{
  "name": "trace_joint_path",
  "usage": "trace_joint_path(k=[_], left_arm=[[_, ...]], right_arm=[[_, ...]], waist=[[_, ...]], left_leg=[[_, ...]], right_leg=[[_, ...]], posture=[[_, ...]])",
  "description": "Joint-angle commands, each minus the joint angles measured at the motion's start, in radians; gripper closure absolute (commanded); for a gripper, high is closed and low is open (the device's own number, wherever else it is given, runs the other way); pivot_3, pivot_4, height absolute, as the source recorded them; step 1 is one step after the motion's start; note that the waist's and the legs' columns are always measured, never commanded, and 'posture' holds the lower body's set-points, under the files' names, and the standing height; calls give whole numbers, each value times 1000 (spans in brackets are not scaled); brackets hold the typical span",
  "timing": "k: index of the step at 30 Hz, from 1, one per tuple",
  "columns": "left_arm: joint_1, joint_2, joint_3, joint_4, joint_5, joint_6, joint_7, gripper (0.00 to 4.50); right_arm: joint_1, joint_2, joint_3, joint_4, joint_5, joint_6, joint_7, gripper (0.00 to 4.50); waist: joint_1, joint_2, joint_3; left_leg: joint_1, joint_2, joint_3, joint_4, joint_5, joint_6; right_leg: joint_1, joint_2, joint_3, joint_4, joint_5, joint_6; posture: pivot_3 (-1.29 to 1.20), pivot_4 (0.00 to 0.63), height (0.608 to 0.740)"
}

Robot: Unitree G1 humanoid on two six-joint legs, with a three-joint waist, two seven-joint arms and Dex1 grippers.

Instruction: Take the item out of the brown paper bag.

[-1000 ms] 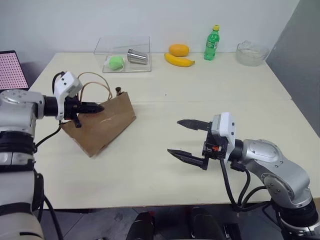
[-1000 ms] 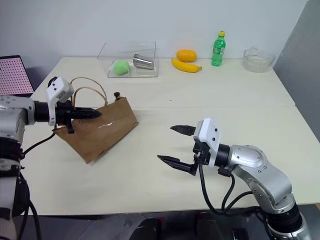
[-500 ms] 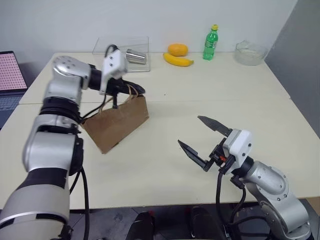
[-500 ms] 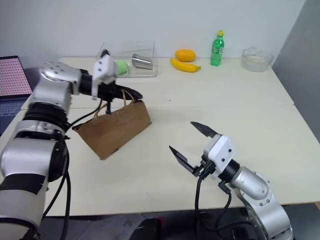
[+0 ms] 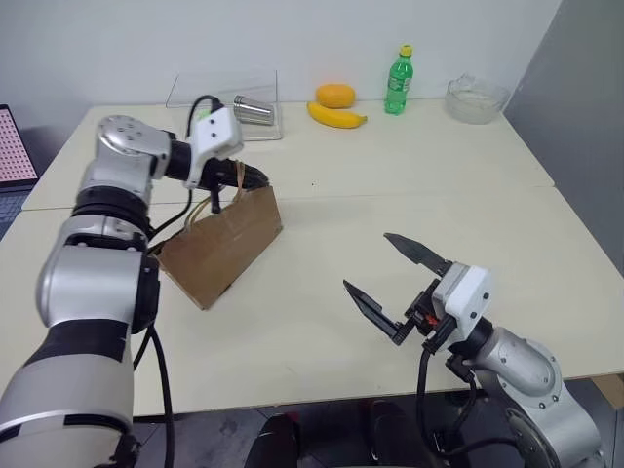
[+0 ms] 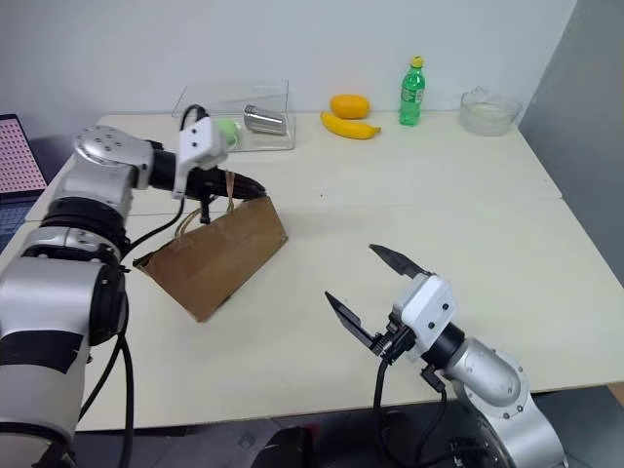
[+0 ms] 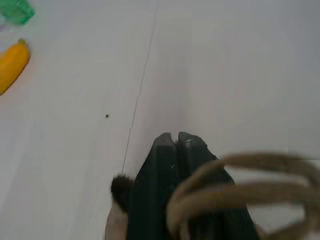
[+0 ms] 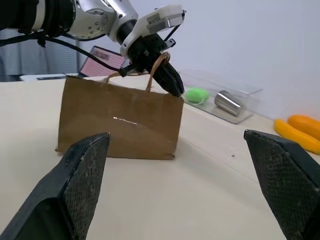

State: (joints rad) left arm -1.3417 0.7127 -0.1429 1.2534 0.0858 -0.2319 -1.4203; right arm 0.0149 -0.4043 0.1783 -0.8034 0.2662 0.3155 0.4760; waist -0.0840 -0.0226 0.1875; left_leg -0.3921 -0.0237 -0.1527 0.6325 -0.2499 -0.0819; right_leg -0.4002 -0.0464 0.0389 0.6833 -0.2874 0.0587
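Note:
The brown paper bag [image 5: 222, 249] stands tilted on the left half of the table and is also seen in the right wrist view [image 8: 120, 125]. My left gripper [image 5: 258, 176] is at the bag's top edge. Its fingers [image 7: 170, 165] are pressed together, shut. The tan cord handles [image 7: 240, 175] loop over them, and I cannot tell whether a cord is pinched. My right gripper [image 5: 369, 261] hangs wide open over the near right of the table, apart from the bag, with nothing between its fingers. The item is hidden.
A clear plastic box [image 5: 219, 93] at the back holds a metal cup [image 5: 253, 109] and a green ball [image 6: 229, 127]. A banana [image 5: 336, 115], an orange fruit [image 5: 334, 95], a green soda bottle [image 5: 396, 81] and a glass bowl [image 5: 476, 97] line the far edge.
My left gripper swung from the bag's left side up to its top edge, with the handles around it. The bag now stands more upright. My right gripper rolled and stayed open.

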Motion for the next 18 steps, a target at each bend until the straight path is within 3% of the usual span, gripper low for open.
trace_joint_path(k=[1, 10, 11, 18], left_arm=[[8, 57, 37, -59, -15, 54, -10, 2986], [88, 183, 121, -215, -95, 319, -102, 178], [95, 195, 126, -226, -102, 343, -113, 11], [186, 261, 171, -353, -170, 554, -134, 11]], right_arm=[[-45, -4, -15, 23, 52, -14, 46, 0], [-137, 25, 17, 148, 83, -63, 122, 0], [-148, 29, 21, 160, 81, -66, 127, 0], [-182, 42, 27, 218, 87, -100, 168, 0]], waist=[[0, 0, 0], [-1, 0, 0], [-2, 0, 0], [-3, 0, 0]], left_leg=[[0, 0, 0, 0, 0, 0], [0, 0, 0, 1, 0, 0], [0, 0, 0, 1, 0, 0], [0, 1, 1, 2, 0, 0]], right_leg=[[0, 0, 0, 0, 0, 0], [-1, 0, 0, 2, 0, 0], [-1, 0, 0, 3, 0, 0], [-4, 1, 1, 7, 0, 0]], posture=[[0, 150, 740], [0, 150, 740], [0, 150, 740], [0, 150, 740]])
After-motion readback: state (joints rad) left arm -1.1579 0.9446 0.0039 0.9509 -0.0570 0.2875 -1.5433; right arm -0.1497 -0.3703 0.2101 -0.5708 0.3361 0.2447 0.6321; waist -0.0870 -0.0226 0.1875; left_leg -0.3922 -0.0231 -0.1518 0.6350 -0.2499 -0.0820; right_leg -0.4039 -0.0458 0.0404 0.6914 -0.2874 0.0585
